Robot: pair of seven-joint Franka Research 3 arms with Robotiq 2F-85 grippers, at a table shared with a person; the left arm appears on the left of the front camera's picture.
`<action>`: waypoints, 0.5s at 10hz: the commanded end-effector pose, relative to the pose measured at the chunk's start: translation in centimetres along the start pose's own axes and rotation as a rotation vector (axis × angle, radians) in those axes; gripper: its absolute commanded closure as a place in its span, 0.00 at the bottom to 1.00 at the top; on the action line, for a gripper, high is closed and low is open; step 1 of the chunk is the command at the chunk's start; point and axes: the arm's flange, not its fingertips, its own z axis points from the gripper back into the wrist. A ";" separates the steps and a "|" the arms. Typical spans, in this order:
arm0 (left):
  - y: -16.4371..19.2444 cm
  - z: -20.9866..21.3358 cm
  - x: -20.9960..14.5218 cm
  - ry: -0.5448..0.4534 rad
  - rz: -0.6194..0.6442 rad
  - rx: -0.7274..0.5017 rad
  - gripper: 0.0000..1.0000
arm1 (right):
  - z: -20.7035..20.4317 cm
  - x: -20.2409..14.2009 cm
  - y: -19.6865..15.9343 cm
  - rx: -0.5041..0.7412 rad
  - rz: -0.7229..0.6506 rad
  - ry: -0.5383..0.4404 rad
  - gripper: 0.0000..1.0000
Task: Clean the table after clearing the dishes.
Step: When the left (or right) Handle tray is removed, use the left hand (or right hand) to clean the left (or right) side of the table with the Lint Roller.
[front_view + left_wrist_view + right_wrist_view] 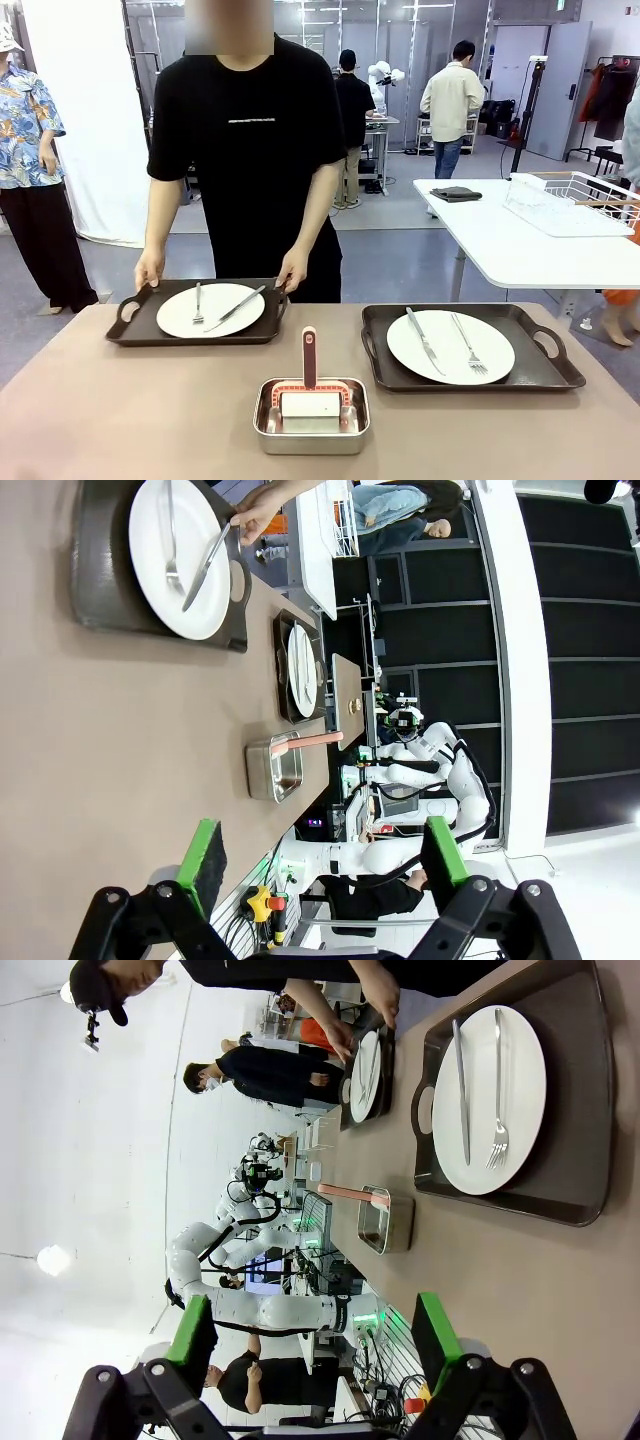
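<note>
On the taupe-brown table lie two dark trays. A person's hands grip both ends of the far left tray, which bears a white plate with fork and knife. The right tray bears the other plate with knife and fork. My left gripper hangs open above the table's near side, with that held tray far ahead of it. My right gripper is open too, well short of the right plate. Nothing sits between either pair of fingers.
A shiny steel pan with a pink-handled white roller stands at the front middle of the table. A white-topped table with a wire rack stands to the back right. Other people stand farther back.
</note>
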 end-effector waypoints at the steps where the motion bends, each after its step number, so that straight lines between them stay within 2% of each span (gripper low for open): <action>1: -0.1 0.3 -0.1 -0.008 -0.001 -0.014 0.00 | 0.1 -0.1 0.2 0.003 0.002 0.000 0.00; 5: -0.1 0.3 -0.1 -0.008 -0.001 -0.014 0.00 | 0.1 -0.1 0.2 0.003 0.002 0.000 0.00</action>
